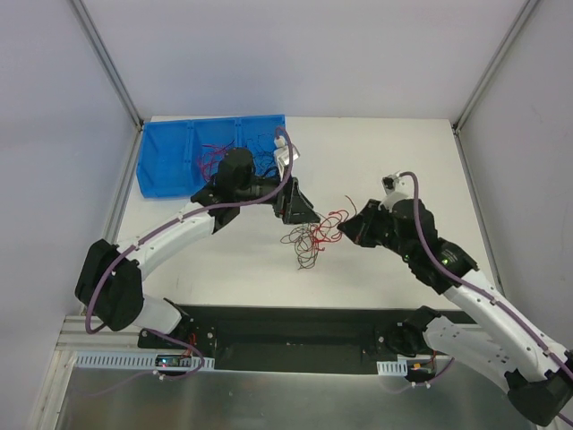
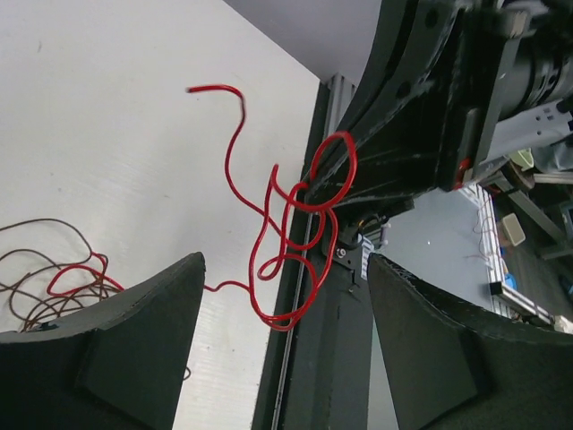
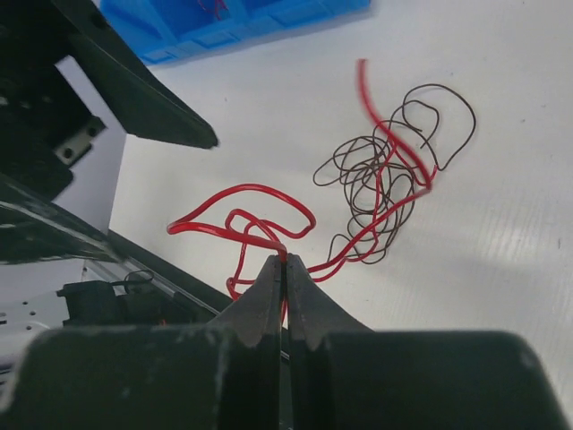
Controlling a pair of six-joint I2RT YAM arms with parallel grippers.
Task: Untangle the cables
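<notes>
**Red cable pinched, tangle not yet apart**

From above: my two arms reach over a white table (image 1: 385, 152) toward a small tangle (image 1: 309, 242) of thin red and dark wires lying near its middle. My right gripper (image 1: 346, 228) sits at the tangle's right edge. My left gripper (image 1: 304, 213) hovers just beyond its far side. A blue bin (image 1: 170, 179) stands at the far left corner, with other cables (image 1: 215, 159) inside it.

Left wrist: my left gripper's fingers (image 2: 134, 358) stand wide apart and hold nothing. Beyond the gap between them, a red cable (image 2: 285, 251) hangs in loose loops, lifted off the table. Its upper loop is caught at the dark tip of my right gripper. At lower left, dark cables (image 2: 36, 269) lie on the table with a bit of red threaded through them.

Right wrist: my right gripper's jaws are pressed fully together on the red cable where it crosses their tips. From the pinch, one part curls away in a flat loop. The other part runs into the knot of dark cables, which rests on the table well in front of the bin.

As I judge it, the work is at an early stage. One red strand is gripped and partly raised, but it is wound through the dark knot, and no strand lies apart on its own. What is left is to draw the red cable free, probably with my left gripper steadying the dark cables, and then to separate the remaining strands.
</notes>
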